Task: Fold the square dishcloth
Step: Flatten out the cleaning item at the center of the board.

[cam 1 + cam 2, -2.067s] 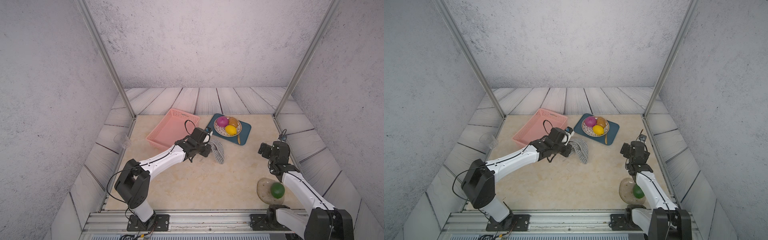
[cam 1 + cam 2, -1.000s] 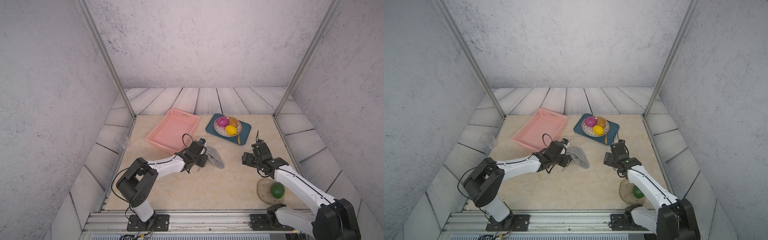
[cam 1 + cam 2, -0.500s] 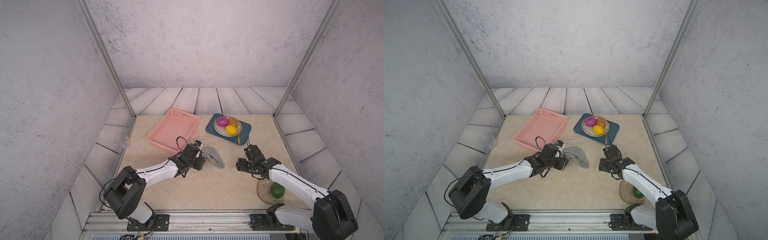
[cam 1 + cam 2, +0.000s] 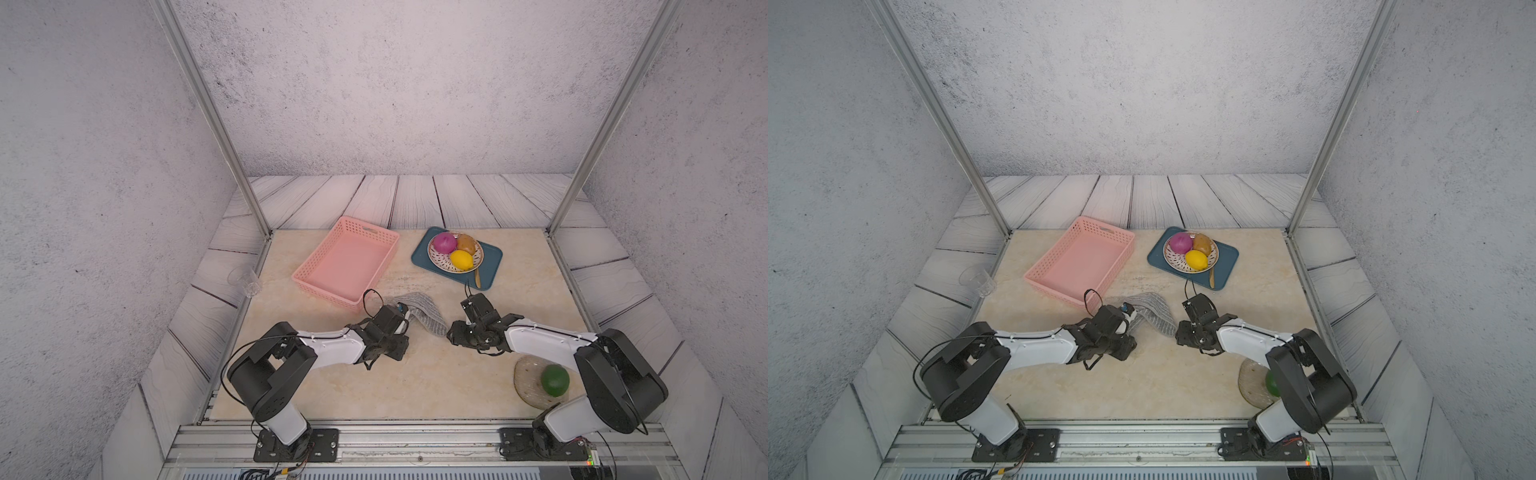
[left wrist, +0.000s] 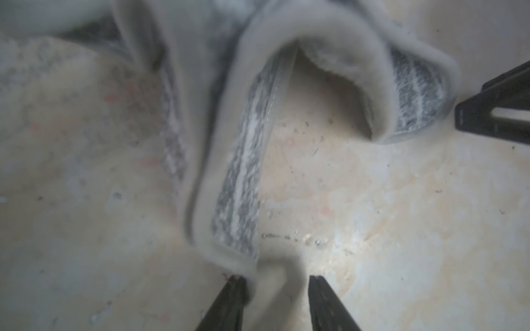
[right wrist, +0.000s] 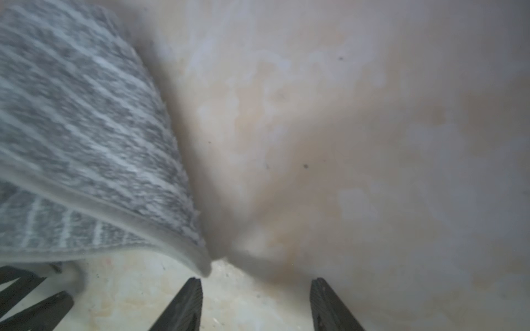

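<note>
The square dishcloth (image 4: 424,313) (image 4: 1156,311), grey with fine white stripes, lies crumpled in a twisted band mid-table, just in front of the pink basket. My left gripper (image 4: 406,323) (image 5: 276,279) sits low at the band's left end. It is open, and a trimmed corner of the cloth (image 5: 238,252) touches one fingertip. My right gripper (image 4: 451,332) (image 6: 256,282) is open at the band's right end. A cloth corner (image 6: 200,263) lies just ahead of one of its fingertips, with bare table between the two.
Behind the cloth stands the pink basket (image 4: 365,226). A blue tray (image 4: 492,259) at the back right carries a plate of fruit (image 4: 455,253). Beside my right arm, a green lime (image 4: 555,380) lies on a speckled round mat (image 4: 525,384). A clear cup (image 4: 245,280) stands at the left edge.
My right arm has swept left to the cloth's right end. My left gripper has moved down to its left end. The right jaws have narrowed, the left have opened, and the cloth has shifted slightly.
</note>
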